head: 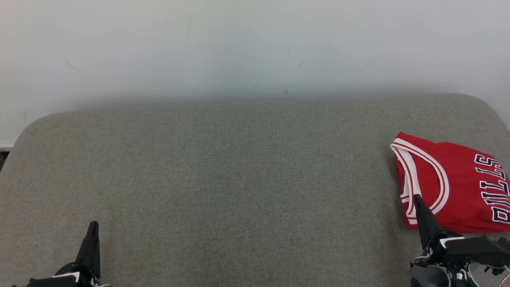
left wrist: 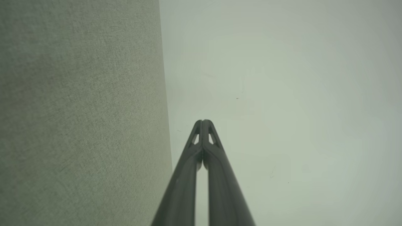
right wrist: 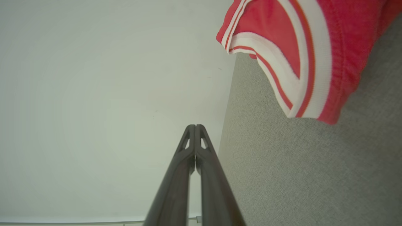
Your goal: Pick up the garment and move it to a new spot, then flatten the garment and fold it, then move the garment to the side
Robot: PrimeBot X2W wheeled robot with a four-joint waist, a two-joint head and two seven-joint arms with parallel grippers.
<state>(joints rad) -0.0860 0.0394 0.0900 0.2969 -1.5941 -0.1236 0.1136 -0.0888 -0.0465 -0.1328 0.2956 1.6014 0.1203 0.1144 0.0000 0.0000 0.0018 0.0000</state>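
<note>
a: left gripper and right gripper are seen lowest, at the near edge of the grey cushion. how are the fingers held?
b: on each, the two dark fingers are pressed together tip to tip, and nothing is caught between them.
a: where is the garment found?
b: it is laid folded at the cushion's right end. a red jersey is shown, with white-trimmed openings turned toward the cushion's middle and dark lettering toward its right edge.
a: is it touched?
b: no. in the right wrist view, bare cushion is seen between the fingers and the cloth. the left gripper is held well apart, near the cushion's left end.
</note>
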